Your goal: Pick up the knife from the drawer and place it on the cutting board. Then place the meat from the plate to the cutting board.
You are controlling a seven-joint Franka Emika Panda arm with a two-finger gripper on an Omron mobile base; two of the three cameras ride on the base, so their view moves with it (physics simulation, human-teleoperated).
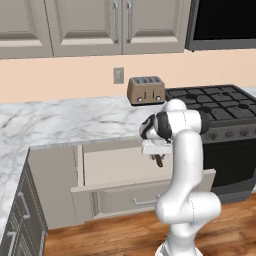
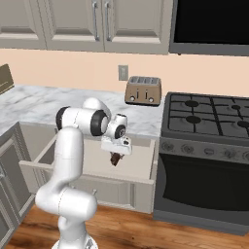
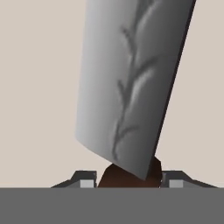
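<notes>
Hand view: pincer clamps the knife handle over the drawer.

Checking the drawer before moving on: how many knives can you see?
1. The cleaver-like knife with the broad silver-grey blade and dark brown handle sits between the gripper fingers, over the open grey-beige drawer. Others may lie hidden inside.

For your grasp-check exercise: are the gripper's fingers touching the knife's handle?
Touching. In the hand view the gripper fingertips sit against both sides of the knife at its dark brown handle, no gap showing.
</notes>
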